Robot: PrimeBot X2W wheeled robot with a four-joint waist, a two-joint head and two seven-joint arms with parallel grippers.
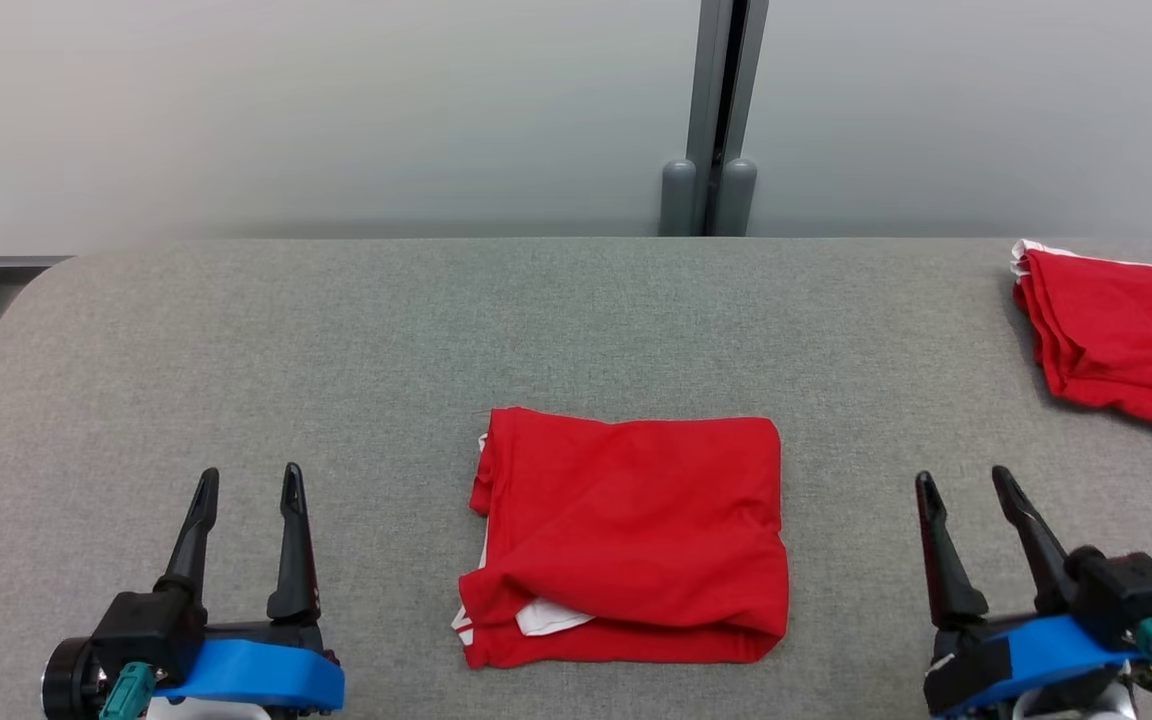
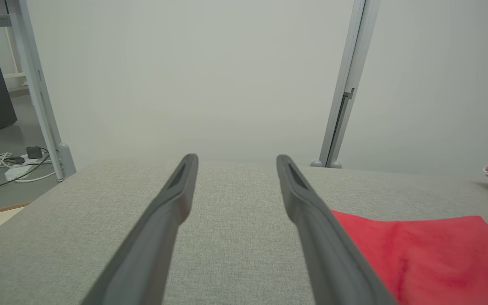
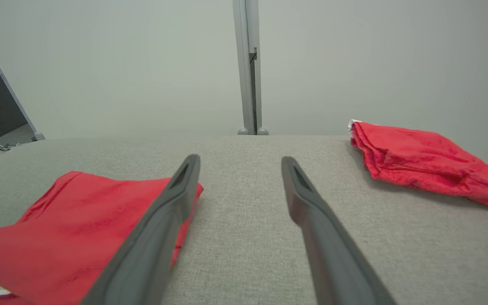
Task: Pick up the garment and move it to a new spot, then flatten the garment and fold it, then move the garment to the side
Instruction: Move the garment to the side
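Observation:
A red garment (image 1: 629,538) with a bit of white lining at its front left lies folded into a rough square on the grey table (image 1: 336,350), near the front middle. It also appears as the red garment (image 2: 430,254) at the lower right of the left wrist view and the red garment (image 3: 70,228) at the lower left of the right wrist view. My left gripper (image 1: 248,485) rests open to its left, empty. To the garment's right my right gripper (image 1: 963,483) stands open too, holding nothing. Both are apart from the cloth.
A second folded red garment (image 1: 1121,335) lies at the table's far right edge, also seen as a red pile (image 3: 422,163). A grey post (image 1: 716,120) stands behind the table against the pale wall. Cables (image 2: 2,163) lie on the floor at the left.

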